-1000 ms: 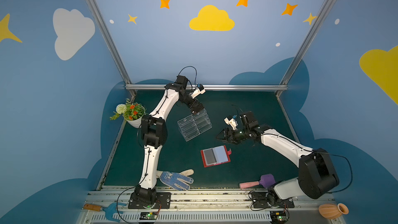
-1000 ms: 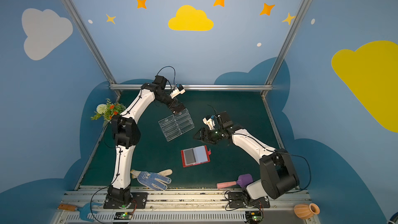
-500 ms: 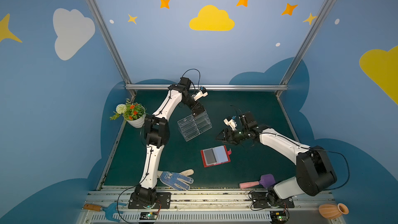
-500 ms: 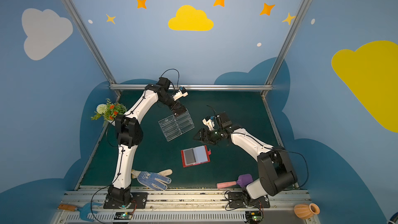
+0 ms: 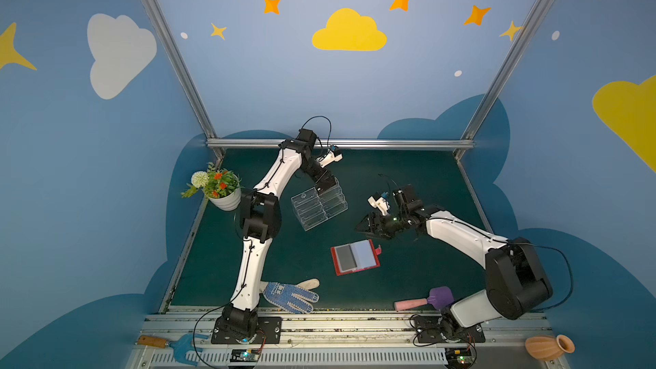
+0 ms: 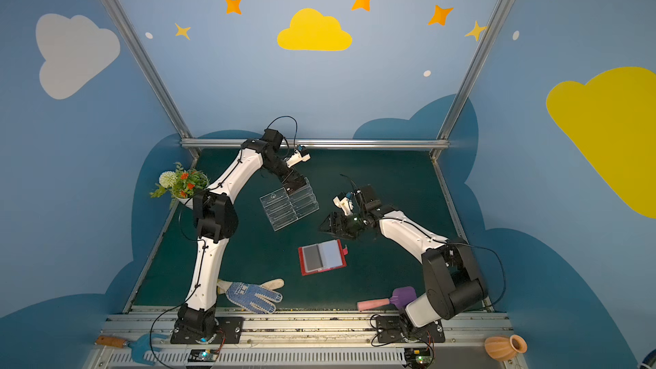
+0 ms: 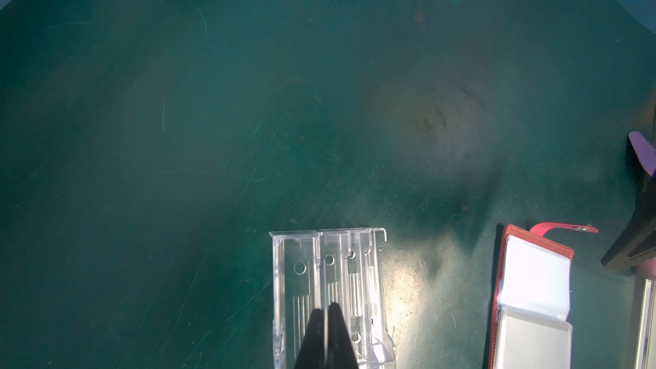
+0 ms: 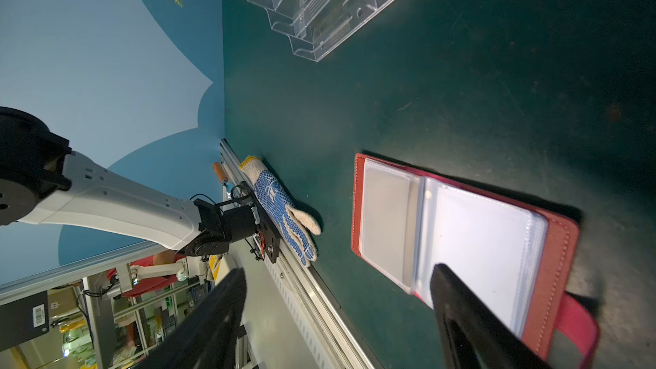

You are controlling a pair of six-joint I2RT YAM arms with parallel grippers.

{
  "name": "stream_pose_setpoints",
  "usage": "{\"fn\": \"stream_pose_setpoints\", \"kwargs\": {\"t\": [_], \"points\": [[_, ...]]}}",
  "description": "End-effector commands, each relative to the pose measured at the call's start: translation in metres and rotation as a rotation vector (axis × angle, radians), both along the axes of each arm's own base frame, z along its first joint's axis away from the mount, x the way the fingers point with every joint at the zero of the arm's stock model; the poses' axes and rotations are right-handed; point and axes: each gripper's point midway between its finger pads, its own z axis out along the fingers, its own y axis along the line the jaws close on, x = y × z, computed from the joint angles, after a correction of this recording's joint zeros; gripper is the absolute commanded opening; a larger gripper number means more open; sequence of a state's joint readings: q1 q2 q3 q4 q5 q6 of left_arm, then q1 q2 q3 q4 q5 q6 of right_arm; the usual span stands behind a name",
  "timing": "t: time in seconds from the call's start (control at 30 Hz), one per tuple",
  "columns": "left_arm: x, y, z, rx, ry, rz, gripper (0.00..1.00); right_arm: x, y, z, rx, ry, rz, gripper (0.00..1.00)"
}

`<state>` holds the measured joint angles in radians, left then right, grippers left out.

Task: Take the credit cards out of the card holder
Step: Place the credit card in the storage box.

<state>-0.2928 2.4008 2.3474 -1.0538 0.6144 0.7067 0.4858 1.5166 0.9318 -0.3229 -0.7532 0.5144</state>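
The right gripper [image 8: 337,269] hangs released, its two black fingers [image 8: 458,299] spread wide with nothing between them. Both fingers are cut off by the edge of the right wrist view. One of them crosses in front of the card holder [image 8: 559,243] and hides a corner of it. The card holder lies open and flat on the mat directly under that finger, with its strap [image 8: 582,317] on the side nearest the gripper. Its cover is red and grained like leather, with a stitched edge. Glossy pale sleeves [image 8: 479,243] are fanned over the near leaf. On the far leaf a flat grey panel [image 8: 387,221] sits behind clear film, and whether it is one of the credit cards cannot be told. The right arm reaches low and forward, with its wrist rolled onto its side.

Further off, beyond the card holder, stands a stepped clear acrylic stand [image 5: 319,207]. It has hard edges, ribs and round holes. The left gripper [image 7: 324,314] is clenched at the stand's back tier, its fingers pressed together with only a hairline between them. At its tip in a top view is a small dark rectangle with pale marks [image 6: 291,190], and it cannot be told whether this is a card or part of the gripper. The fingers themselves hide that spot in the left wrist view. The left arm is stretched far out with its elbow raised and its wrist bent down.

Well away from both grippers, a knit glove with blue dots [image 5: 289,296] lies partly under the left arm.
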Motion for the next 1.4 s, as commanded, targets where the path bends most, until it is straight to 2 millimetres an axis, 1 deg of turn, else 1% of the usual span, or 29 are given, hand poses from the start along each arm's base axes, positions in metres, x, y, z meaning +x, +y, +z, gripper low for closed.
{"fn": "stream_pose_setpoints", "kwargs": {"t": [0.0, 0.1, 0.23, 0.53, 0.7, 1.03, 1.37], "points": [[-0.008, -0.005, 0.031, 0.006, -0.055, -0.033, 0.04, 0.005, 0.003, 0.006, 0.016, -0.011, 0.012, 0.79], [-0.009, -0.005, 0.044, 0.013, -0.085, -0.034, 0.04, 0.006, 0.004, 0.006, 0.023, -0.008, 0.012, 0.79], [-0.005, 0.001, 0.047, 0.048, -0.114, -0.020, 0.04, 0.007, 0.007, 0.007, 0.041, -0.002, 0.016, 0.79], [0.005, 0.010, 0.026, 0.119, -0.117, -0.003, 0.04, 0.007, 0.009, -0.001, 0.034, 0.016, 0.030, 0.79], [0.012, 0.011, 0.021, 0.119, -0.126, 0.009, 0.04, 0.009, 0.010, 0.000, 0.040, 0.015, 0.033, 0.79], [0.006, 0.004, 0.014, 0.101, -0.095, -0.009, 0.04, 0.010, 0.012, -0.003, 0.038, 0.022, 0.037, 0.79], [0.009, 0.005, 0.000, 0.120, -0.078, -0.003, 0.04, 0.010, 0.012, -0.001, 0.040, 0.018, 0.041, 0.79]]}}
